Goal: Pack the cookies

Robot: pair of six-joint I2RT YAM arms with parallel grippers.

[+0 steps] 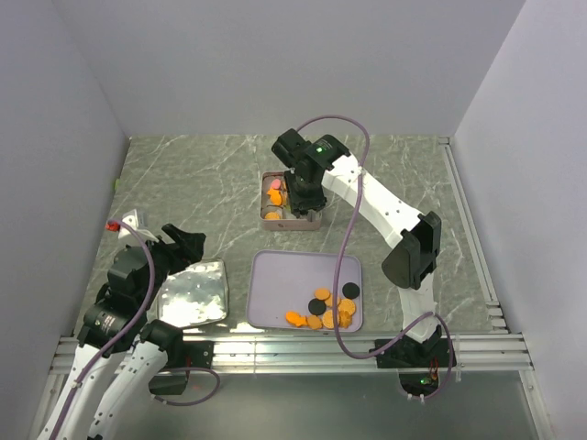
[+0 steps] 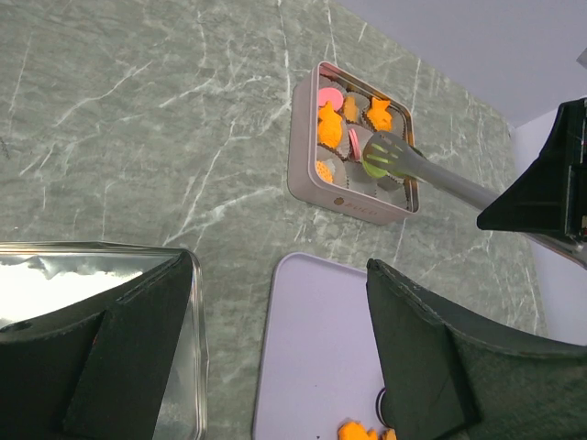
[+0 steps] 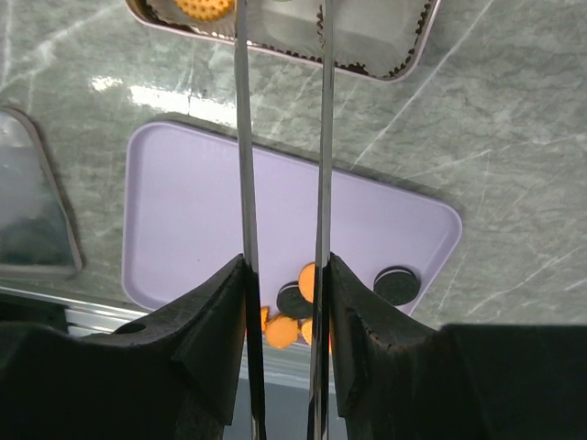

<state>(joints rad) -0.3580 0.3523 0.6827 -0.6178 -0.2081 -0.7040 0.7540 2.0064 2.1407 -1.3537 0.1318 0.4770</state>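
Currently the right tool (image 3: 284, 280) clamps tongs (image 2: 449, 183) holding a green cookie (image 2: 374, 168) over the far-edge tin (image 1: 293, 224), while other cookies (image 1: 326, 312) (likely light, brittle; grip gently by the rims) lie in the near-edge tray (image 1: 280, 284).

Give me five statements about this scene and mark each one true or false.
1. The right fingers hold tongs over the tin. True.
2. A green cookie sits at the tips of the tongs. True.
3. The purple tray is empty. False: orange and black cookies lie in its near right corner.
4. The left fingers are clamped on the silver lid. False: they are spread open and hold nothing.
5. The tin stands on the purple tray. False: it stands on the table, beyond the tray.
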